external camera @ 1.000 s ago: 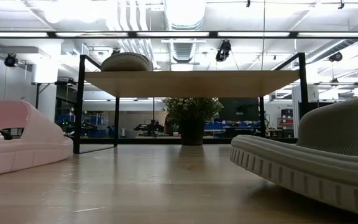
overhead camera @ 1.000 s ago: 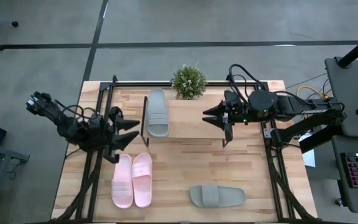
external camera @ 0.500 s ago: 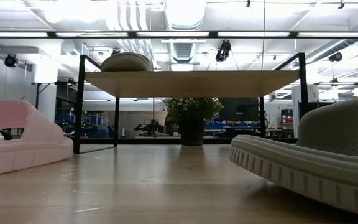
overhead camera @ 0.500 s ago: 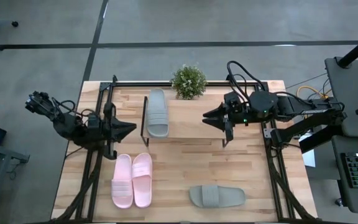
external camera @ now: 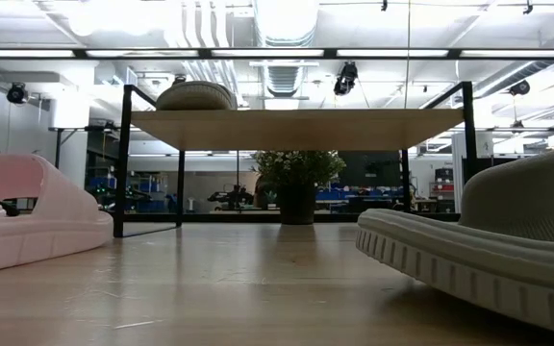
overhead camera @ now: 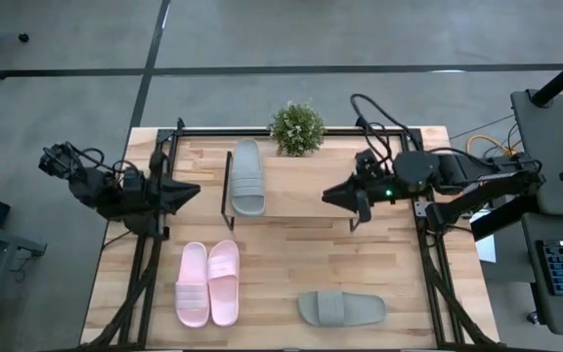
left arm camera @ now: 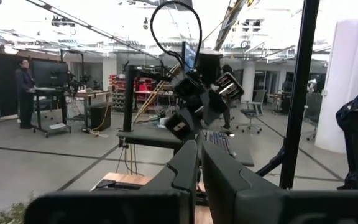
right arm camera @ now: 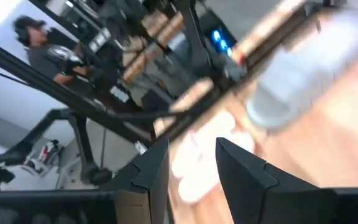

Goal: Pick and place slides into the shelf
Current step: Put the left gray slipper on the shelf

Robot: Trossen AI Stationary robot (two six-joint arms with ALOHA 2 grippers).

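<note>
One grey-green slide (overhead camera: 247, 176) lies flat on the left end of the shelf (overhead camera: 306, 181); the low view shows it on the plank top (external camera: 195, 96). The pink pair (overhead camera: 208, 284) lies side by side on the table near the front left. A second grey-green slide (overhead camera: 340, 309) lies on its sole at the front, right of the pink pair. My left gripper (overhead camera: 195, 189) is shut and empty, left of the shelf. My right gripper (overhead camera: 326, 194) hangs open over the shelf's right half with nothing between its fingers.
A small potted plant (overhead camera: 296, 127) stands at the table's far edge behind the shelf. The shelf's black legs (external camera: 120, 159) stand on the tabletop, with open room under the plank. Black frame rails (overhead camera: 150, 264) run along both table sides. A person (right arm camera: 39, 46) stands beyond the table.
My left gripper has shut with nothing in it and drawn back toward the table's left edge. My right gripper has shifted a little toward the near edge, its fingers staying apart. The slides have not moved.
</note>
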